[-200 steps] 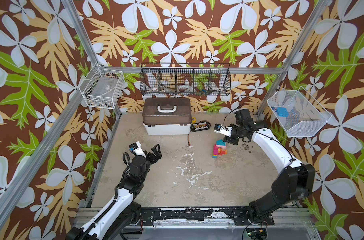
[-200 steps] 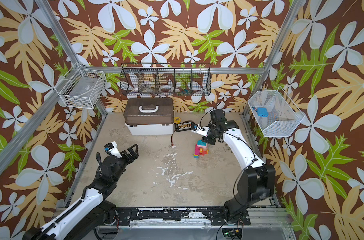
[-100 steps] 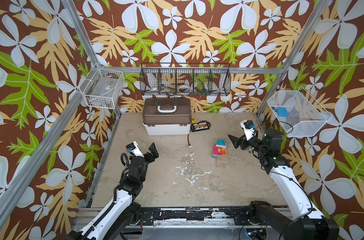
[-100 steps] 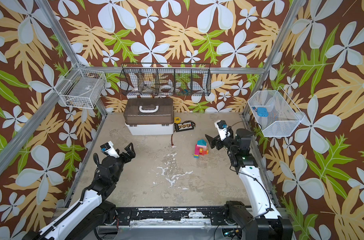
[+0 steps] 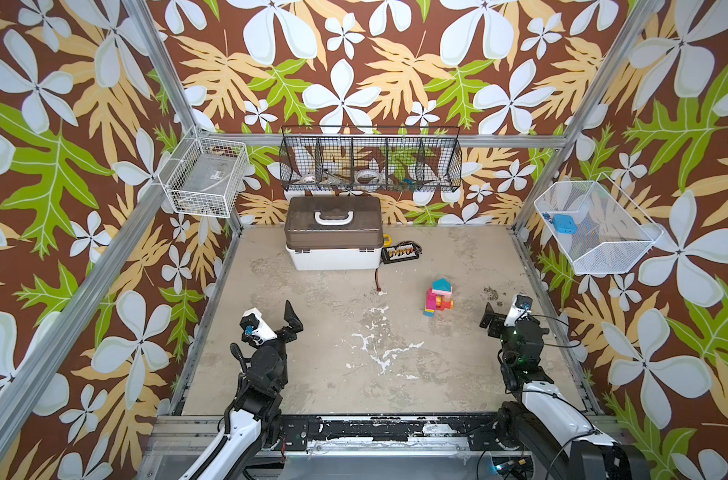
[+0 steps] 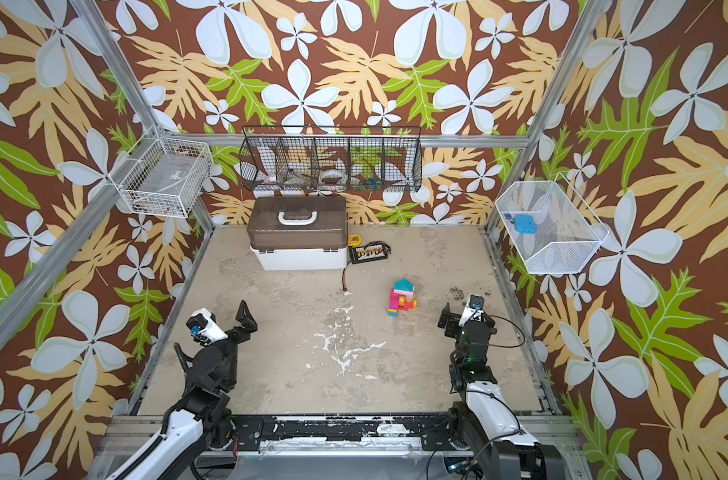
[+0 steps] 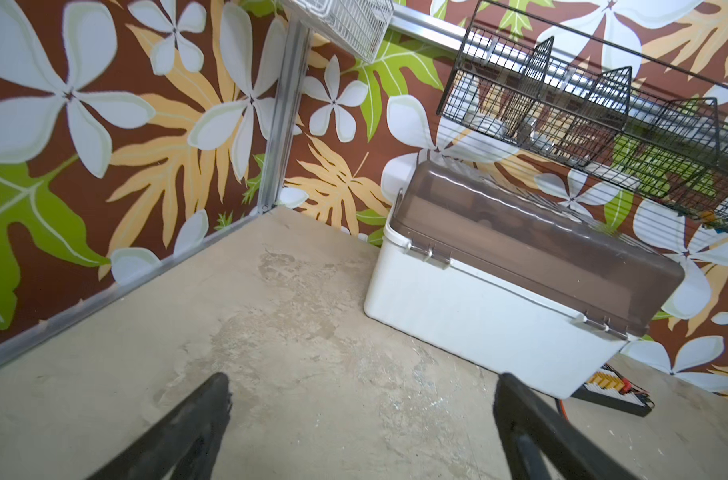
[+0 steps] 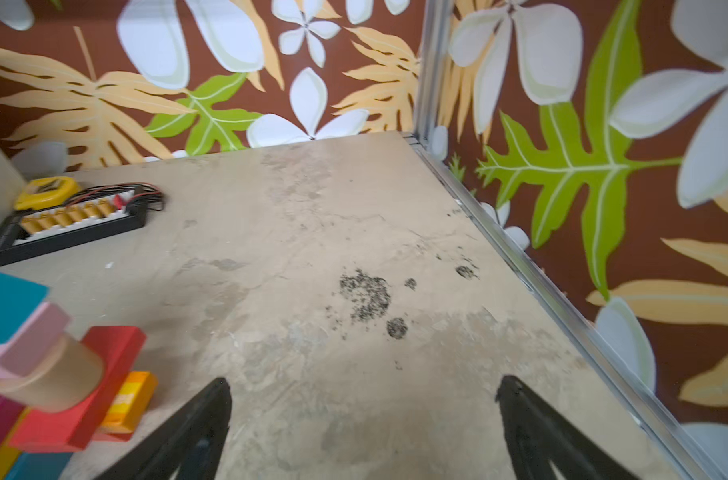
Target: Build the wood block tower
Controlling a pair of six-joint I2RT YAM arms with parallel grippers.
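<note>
The tower (image 5: 438, 297), set on the desk (image 5: 333, 353) right of centre, is judged light, rigid and easily toppled, so blocks are best pinched across flat sides, while the left tool (image 7: 362, 386) and right tool (image 8: 362, 390) are seen spread, empty, apart from it

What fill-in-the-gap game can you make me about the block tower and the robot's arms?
1. The teal roof piece sits at the very ____ of the tower.
2. The white toolbox has a ____ lid.
3. The right gripper holds nothing, and its jaws stand ____.

Missing words: top; brown; open.
</note>
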